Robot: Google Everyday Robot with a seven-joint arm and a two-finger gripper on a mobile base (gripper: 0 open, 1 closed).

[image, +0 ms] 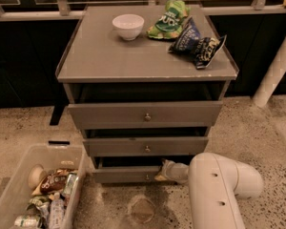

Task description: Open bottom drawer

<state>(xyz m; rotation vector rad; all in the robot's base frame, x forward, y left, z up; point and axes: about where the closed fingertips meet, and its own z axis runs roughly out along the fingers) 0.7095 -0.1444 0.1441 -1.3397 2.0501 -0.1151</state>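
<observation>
1. Bottom drawer (126, 174): lowest and narrowest-looking of three grey fronts, immediately left of the gripper (169, 171), with its small round knob (147, 177) just left of the tip.
2. Gripper down near the floor at the right end of that front, fed in from the white arm (219, 190) on its right. Held low and angled downward, probably to meet the knob for a straight pull. Closed; cannot tell whether clamped on anything, nor whether touching the knob.
3. Directly above the gripper: middle drawer (145, 146), then top drawer (145, 114). Best left alone.
4. Far above, on the cabinet top (100, 56): white bowl (128, 26), green chip bag (169, 19), dark chip bag (198, 44). Likely safe under a smooth pull.
5. Well to the left, on the floor: clear bin (19, 175) of snacks, seemingly beside the drawer's path, not across it.
</observation>
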